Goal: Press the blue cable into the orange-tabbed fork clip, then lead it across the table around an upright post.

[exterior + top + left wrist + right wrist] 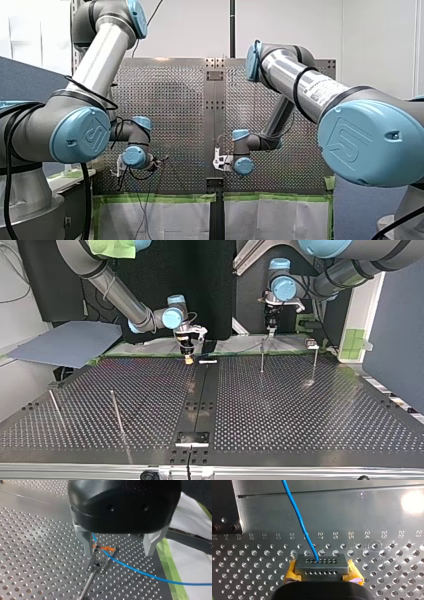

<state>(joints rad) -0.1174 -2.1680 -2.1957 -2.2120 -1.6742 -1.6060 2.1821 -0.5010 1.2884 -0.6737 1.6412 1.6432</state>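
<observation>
Two upright posts at top view's left; right gripper pinches blue cable; left gripper wide astride fork clip.

the blue cable climbs behind the black housing of my left gripper, where its upper run is hidden. ahead of my right gripper it is cut off at the view's edge. in the front view it is too thin to make out.
</observation>
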